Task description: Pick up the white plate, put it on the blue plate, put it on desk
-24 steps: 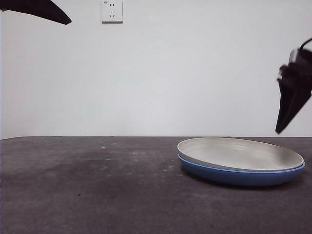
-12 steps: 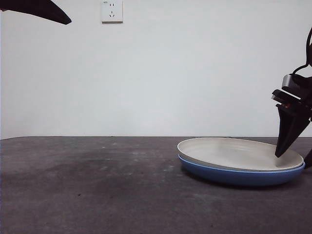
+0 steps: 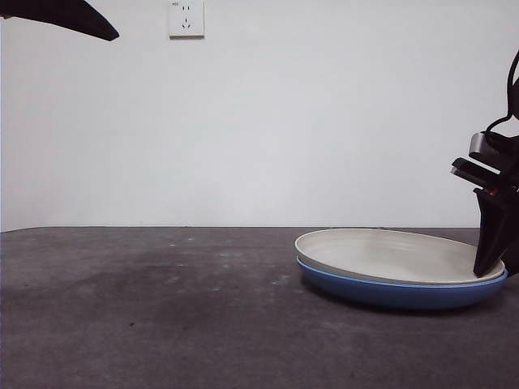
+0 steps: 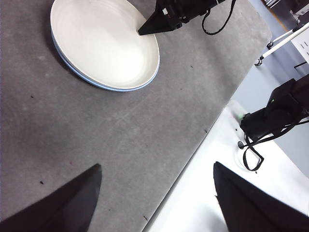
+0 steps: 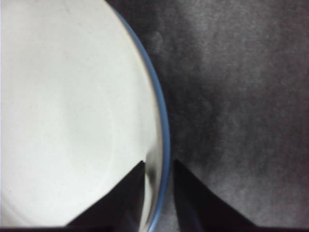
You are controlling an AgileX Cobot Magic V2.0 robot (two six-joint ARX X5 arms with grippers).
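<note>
Soft, even light, a faint shadow under the plates (image 3: 401, 292), and the right wrist view close and blurred.

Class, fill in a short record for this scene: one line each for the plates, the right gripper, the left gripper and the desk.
White plate: nested in the blue plate
Right gripper: at the stack's rim, one jaw inside the white plate, one outside, with a narrow gap between them
Left gripper: open, raised, away from the plates
Desk: carries the stack
</note>
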